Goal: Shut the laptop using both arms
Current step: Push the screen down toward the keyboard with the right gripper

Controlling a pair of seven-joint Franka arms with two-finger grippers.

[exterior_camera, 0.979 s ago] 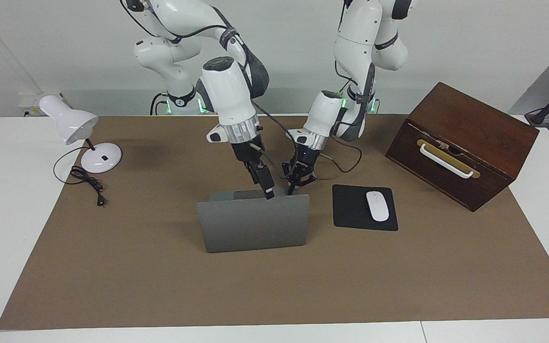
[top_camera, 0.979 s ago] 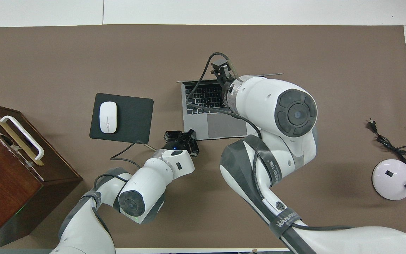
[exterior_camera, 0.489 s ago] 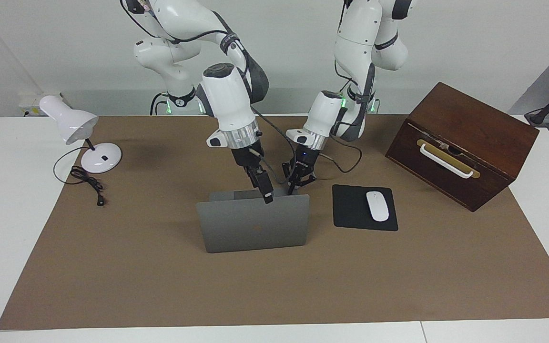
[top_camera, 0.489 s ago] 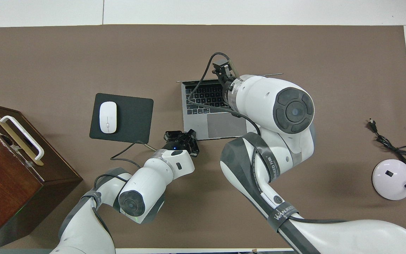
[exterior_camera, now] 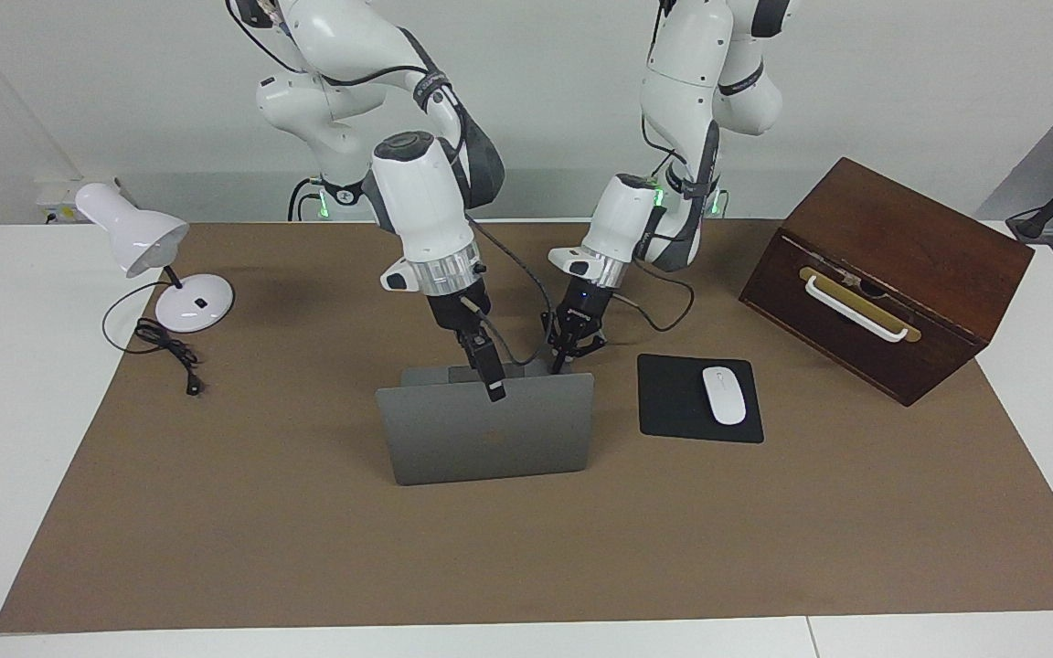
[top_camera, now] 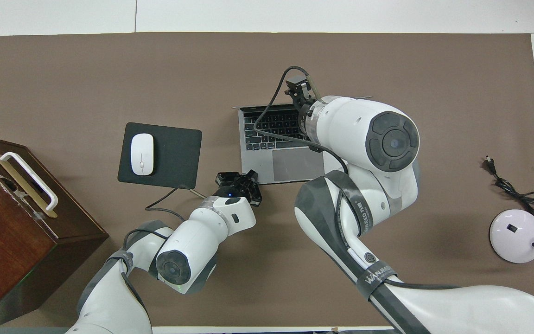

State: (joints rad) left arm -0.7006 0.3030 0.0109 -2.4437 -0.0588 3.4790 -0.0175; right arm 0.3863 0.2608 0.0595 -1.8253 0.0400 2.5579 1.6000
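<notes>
At laptop lid top edge: right hand; left hand by base corner.

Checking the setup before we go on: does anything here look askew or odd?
Only the wooden box: it sits skewed to the mat's edges. The lamp's cord lies loose and unplugged. The laptop stands open, undamaged.

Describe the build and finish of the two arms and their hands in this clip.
Both arms are glossy white jointed shells with dark grey joint caps and sleeves. The right arm carries lettering on a grey band; a ribbed silver ring sits at each wrist. Loose black cables loop down to the black right hand and black left hand. Green lights glow near the bases.
</notes>
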